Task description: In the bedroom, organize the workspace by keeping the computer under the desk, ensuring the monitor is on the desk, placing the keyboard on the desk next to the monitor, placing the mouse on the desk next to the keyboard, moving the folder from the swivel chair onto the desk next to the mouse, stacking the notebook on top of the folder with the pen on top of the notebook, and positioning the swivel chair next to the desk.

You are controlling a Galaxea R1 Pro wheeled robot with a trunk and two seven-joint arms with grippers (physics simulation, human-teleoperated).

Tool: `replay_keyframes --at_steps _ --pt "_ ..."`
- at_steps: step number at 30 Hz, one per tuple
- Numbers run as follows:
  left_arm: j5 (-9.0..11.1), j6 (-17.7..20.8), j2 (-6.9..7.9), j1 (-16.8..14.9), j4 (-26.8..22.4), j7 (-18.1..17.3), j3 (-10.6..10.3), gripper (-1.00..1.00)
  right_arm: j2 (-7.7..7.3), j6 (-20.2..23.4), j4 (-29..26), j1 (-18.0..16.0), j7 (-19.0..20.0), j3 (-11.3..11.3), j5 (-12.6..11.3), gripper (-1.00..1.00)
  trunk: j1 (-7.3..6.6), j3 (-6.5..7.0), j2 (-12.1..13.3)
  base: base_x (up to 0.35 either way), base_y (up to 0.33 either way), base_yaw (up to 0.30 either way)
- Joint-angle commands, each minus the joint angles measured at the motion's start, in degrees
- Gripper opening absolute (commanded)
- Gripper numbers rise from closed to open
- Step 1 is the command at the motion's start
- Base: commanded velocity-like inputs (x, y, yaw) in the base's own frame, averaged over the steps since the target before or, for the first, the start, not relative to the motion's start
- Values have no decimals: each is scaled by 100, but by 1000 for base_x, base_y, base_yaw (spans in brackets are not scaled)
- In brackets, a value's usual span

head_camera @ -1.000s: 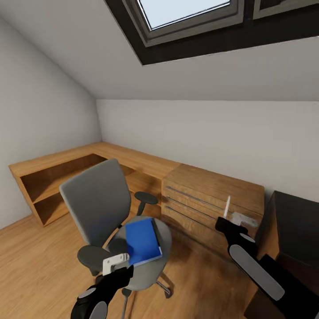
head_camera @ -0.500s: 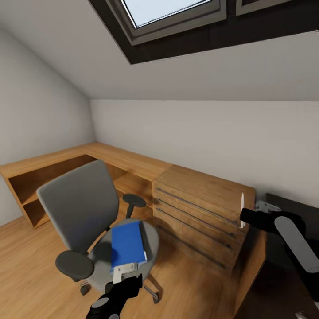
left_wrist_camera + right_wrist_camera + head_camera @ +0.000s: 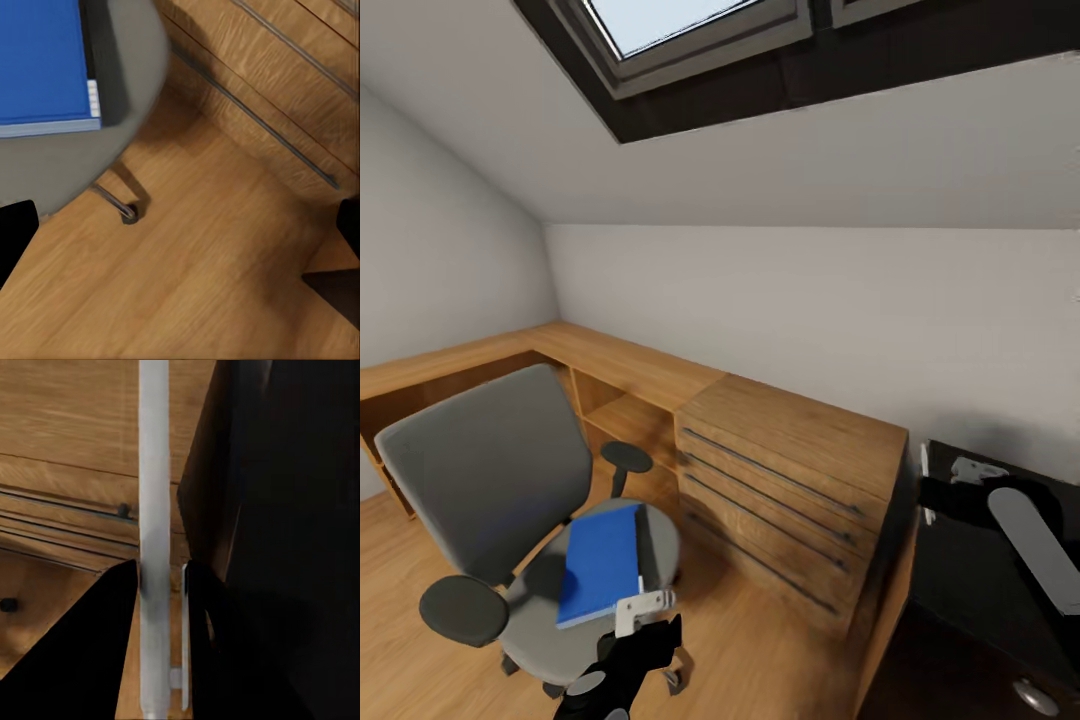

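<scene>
The swivel chair (image 3: 490, 480) stands low on the left of the head view, with the blue folder (image 3: 600, 565) flat on its grey seat (image 3: 124, 112). That folder (image 3: 41, 60) also appears in the left wrist view. My left gripper (image 3: 650, 625) hovers open just off the seat's front edge, holding nothing. My right gripper (image 3: 932, 492) is shut on the white pen (image 3: 925, 485), which stands upright at the far left corner of the black desk (image 3: 980, 590). The right wrist view has the pen (image 3: 154, 510) clamped between dark fingers (image 3: 105, 637). Monitor, keyboard, mouse, notebook and computer are out of view.
A light wooden dresser (image 3: 790, 480) with long drawer handles stands between the chair and the desk. A low wooden shelf unit (image 3: 610, 370) runs along the wall behind the chair. Wooden floor (image 3: 202, 277) lies open beside the chair's caster (image 3: 129, 214). A sloped ceiling with a skylight (image 3: 680, 30) is overhead.
The camera has swung right, so chair and dresser sit further left in view. My right gripper has carried the pen rightward to the black desk's corner.
</scene>
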Motion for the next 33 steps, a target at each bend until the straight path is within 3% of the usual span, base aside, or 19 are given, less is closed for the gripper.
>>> replay_keyframes --at_steps 1,2,3,6,7,10,16,20,23,25,30,31,33 --pt "58 -15 1 -3 -9 58 -7 100 -5 8 11 -5 -124 9 -11 -100 0 -7 -4 3 -346 0" --pt "58 -67 1 -4 -10 56 -7 100 -7 19 32 -5 -173 8 20 -100 0 -7 -4 -13 -346 0" --pt "61 -368 5 -5 -10 34 -7 100 -5 104 133 -5 -240 9 61 -100 0 -7 -4 -127 -322 0" --pt "65 -514 5 -5 -10 26 -7 100 2 158 190 -5 -241 9 66 -100 0 -7 -4 -163 -308 0" --pt "72 -584 13 -5 -53 23 -6 100 23 153 474 -5 -213 57 74 -100 0 -7 -4 -111 -165 0" --pt "85 -589 14 32 -249 22 0 100 34 147 948 -12 -200 80 76 -100 0 -7 -4 -45 -67 0" --pt "110 -585 15 79 -426 148 4 100 51 127 1208 -14 -198 90 96 -100 0 -7 -4 -4 -5 0" --pt "111 -592 15 82 -445 175 4 100 130 102 1694 -27 -192 100 129 -100 0 -7 -4 0 0 0" --pt "111 -593 15 83 -448 179 2 100 155 -2 2000 -42 -188 104 305 -100 0 -7 -4 0 0 0" --pt "108 -590 15 97 -447 180 -1 100 167 -168 2313 -60 -124 105 546 -100 0 -7 -4 0 -84 0" --pt "103 -590 15 147 -446 180 -4 100 178 -559 2786 -81 201 106 865 -100 0 -7 -4 0 -235 0" --pt "103 -588 15 156 -443 180 -4 100 186 -740 2987 -125 371 106 1052 -100 0 -7 -4 0 -289 0" --pt "102 -586 15 160 -446 180 -6 100 253 -816 3085 -168 467 106 1155 -100 0 -7 -4 0 -244 0"
